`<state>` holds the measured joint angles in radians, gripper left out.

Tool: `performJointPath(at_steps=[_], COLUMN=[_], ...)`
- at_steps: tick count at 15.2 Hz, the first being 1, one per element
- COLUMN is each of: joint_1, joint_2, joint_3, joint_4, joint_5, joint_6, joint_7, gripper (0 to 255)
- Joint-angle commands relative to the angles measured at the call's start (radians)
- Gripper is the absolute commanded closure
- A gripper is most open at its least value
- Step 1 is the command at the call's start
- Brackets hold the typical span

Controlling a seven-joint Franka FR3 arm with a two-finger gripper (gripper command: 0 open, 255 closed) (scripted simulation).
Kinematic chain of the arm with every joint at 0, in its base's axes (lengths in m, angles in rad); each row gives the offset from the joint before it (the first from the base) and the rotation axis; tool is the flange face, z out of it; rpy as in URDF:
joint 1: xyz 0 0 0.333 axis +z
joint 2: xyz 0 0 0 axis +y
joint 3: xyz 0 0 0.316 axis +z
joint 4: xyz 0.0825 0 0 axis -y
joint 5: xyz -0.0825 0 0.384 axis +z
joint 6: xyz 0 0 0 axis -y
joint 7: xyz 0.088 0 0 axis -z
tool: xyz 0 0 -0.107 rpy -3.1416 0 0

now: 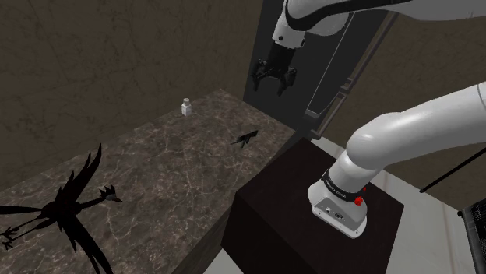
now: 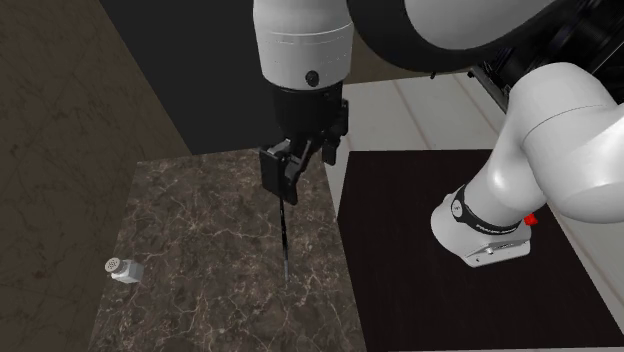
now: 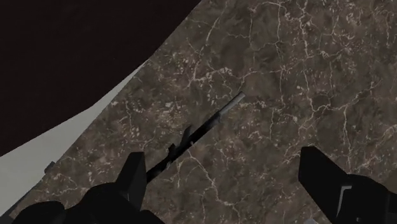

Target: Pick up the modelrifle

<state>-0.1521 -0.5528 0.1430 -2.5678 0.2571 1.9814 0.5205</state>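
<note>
The model rifle (image 1: 248, 139) is a thin, dark, long piece lying flat on the brown marbled counter (image 1: 156, 171), near the counter's edge by the stand. In the second exterior view the rifle (image 2: 286, 240) runs lengthwise below the hand. My black gripper (image 1: 272, 86) hangs well above it, open and holding nothing. In the wrist view the rifle (image 3: 198, 132) lies slantwise on the marble, closer to one finger (image 3: 135, 175) than to the other, and the gripper (image 3: 229, 181) touches nothing.
A small white shaker (image 1: 187, 107) stands near the counter's far edge, and the shaker (image 2: 122, 269) is well off from the rifle. A black bird-like figure (image 1: 66, 206) sprawls on the counter at the shoulder view's lower left. The dark stand (image 1: 304, 210) adjoins the counter.
</note>
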Motion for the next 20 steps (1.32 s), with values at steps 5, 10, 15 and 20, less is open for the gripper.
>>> performJointPath(at_steps=[5,10,15,20], joint_1=[-0.044,-0.075,-0.095,-0.095], joint_2=[0.182,0.368,0.574,0.737], joint_3=[0.057,0.087,0.094,0.081], joint_4=[-0.057,-0.068,-0.050,-0.020], joint_5=[0.046,0.071,0.086,0.104], joint_6=[0.238,0.433,0.620,0.751], joint_7=[0.182,0.329,0.472,0.556], gripper=[0,0,0,0])
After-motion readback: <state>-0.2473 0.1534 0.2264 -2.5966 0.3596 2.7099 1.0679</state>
